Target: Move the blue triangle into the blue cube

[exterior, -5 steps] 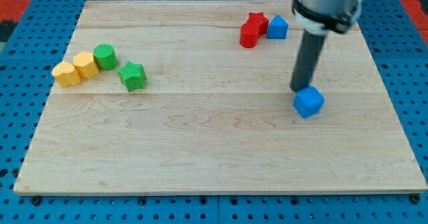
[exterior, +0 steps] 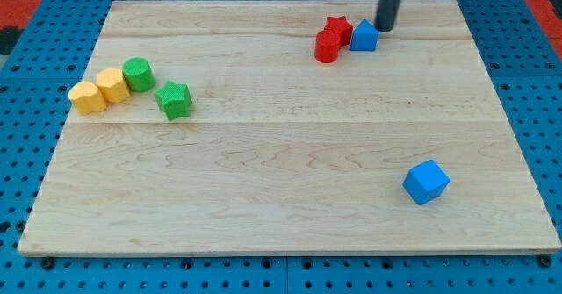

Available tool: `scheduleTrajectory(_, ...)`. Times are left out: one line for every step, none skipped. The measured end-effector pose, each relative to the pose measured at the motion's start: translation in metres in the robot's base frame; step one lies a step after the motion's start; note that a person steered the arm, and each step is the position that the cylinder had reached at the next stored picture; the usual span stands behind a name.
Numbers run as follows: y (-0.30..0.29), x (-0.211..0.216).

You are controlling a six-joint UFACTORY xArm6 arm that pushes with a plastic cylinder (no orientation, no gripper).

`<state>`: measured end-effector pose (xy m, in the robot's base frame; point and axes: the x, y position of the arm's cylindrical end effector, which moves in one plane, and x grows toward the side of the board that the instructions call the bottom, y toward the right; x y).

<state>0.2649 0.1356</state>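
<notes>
Rod end, my tip (exterior: 385, 28), sits at the upper right of the frame, just right of and slightly above the blue triangle (exterior: 364, 36). Looks to be touching or nearly touching its upper right edge; can't tell which from this angle. No fingers on this rig: it's a plain dark rod, nothing to open or close, nothing held.

Blue triangle is near the board's top edge, right of centre. It's pressed up against a red star (exterior: 338, 25) on its left, and a red cylinder (exterior: 327, 47) sits just below-left of that star, touching it.

Blue cube (exterior: 427, 182) is on its own in the lower right of the frame, well apart from the triangle and the tip, turned a bit so one corner faces the bottom of the frame.

Left side of the frame: two yellow blocks (exterior: 87, 97) (exterior: 112, 84) side by side, touching, shape roughly rounded or hex, hard to say. Green cylinder (exterior: 138, 74) touches the right-hand yellow one. Green star (exterior: 173, 99) just below-right of the cylinder.

All on a wooden board (exterior: 263, 197) over a blue perforated base (exterior: 26, 154).
</notes>
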Motion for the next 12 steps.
scheduleTrajectory(-0.036,0.030)
scheduleTrajectory(-0.040,0.016)
scheduleTrajectory(-0.072,0.051)
scheduleTrajectory(-0.074,0.121)
scheduleTrajectory(-0.074,0.196)
scheduleTrajectory(-0.099,0.210)
scheduleTrajectory(-0.144,0.192)
scheduleTrajectory(-0.101,0.136)
scheduleTrajectory(-0.051,0.157)
scheduleTrajectory(-0.014,0.165)
scheduleTrajectory(0.008,0.138)
scheduleTrajectory(0.009,0.124)
